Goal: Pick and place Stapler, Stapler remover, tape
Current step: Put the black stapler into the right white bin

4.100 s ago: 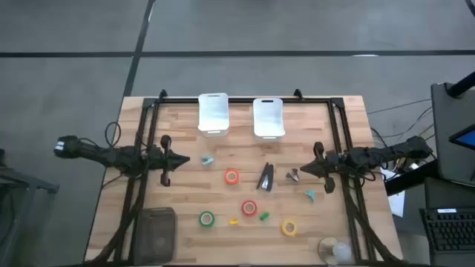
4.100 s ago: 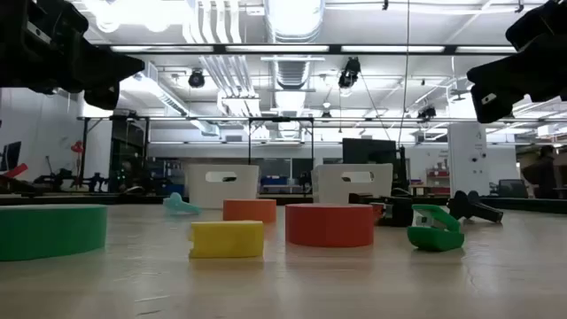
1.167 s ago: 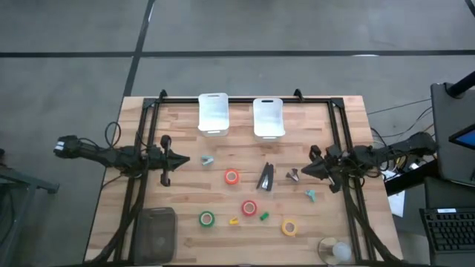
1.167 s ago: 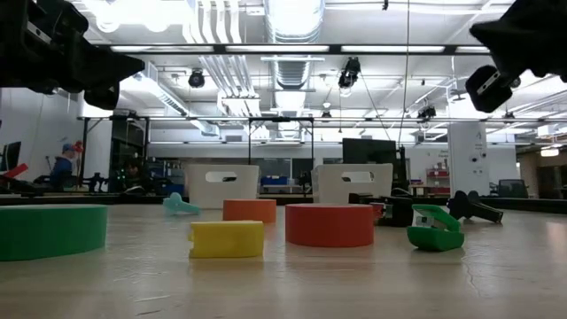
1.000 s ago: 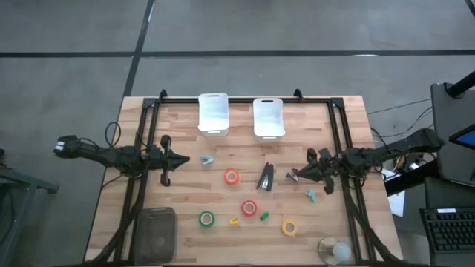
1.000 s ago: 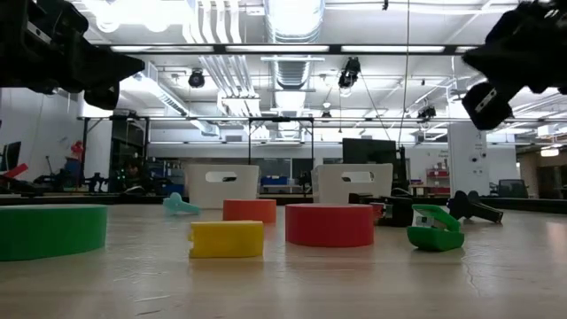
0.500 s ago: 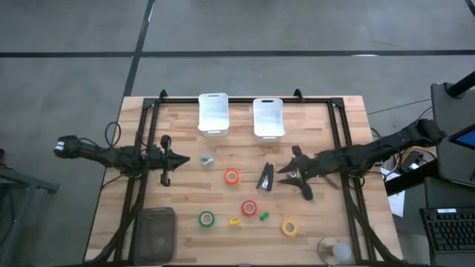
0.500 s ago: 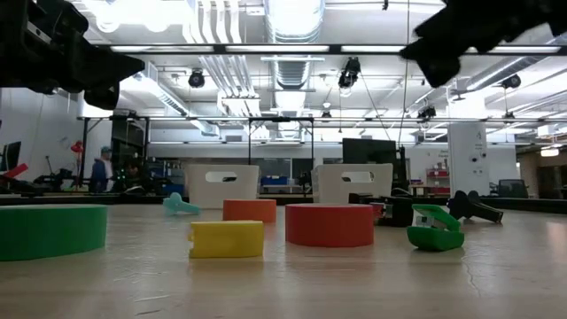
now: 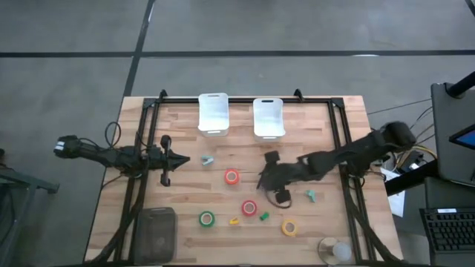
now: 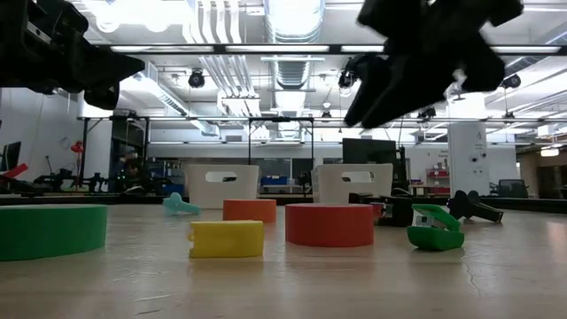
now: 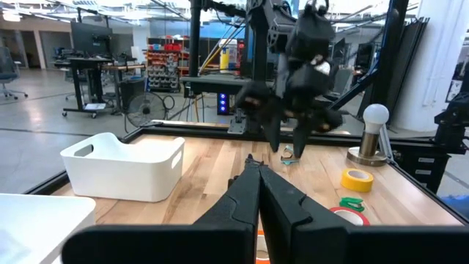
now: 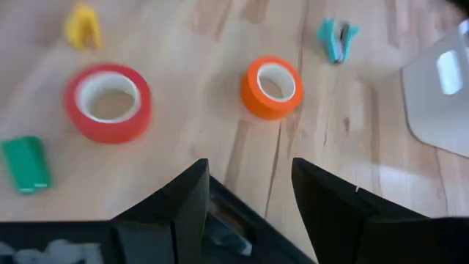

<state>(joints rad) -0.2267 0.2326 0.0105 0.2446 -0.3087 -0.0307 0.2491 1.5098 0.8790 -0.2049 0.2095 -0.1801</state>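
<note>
Reaching in from table's right edge: right gripper (image 9: 269,176), fingers spread, empty, now over stapler (image 9: 263,180) at table centre, beside orange tape (image 12: 272,87). Grasp likely next. Left gripper (image 9: 180,159) clenched, parked left.

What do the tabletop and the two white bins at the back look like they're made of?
The pale plank tabletop looks like wood, butcher-block style: narrow glued strips with visible grain and a low sheen. The two white bins look like smooth matte plastic, judging by their rounded corners and moulded handle slots.
</note>
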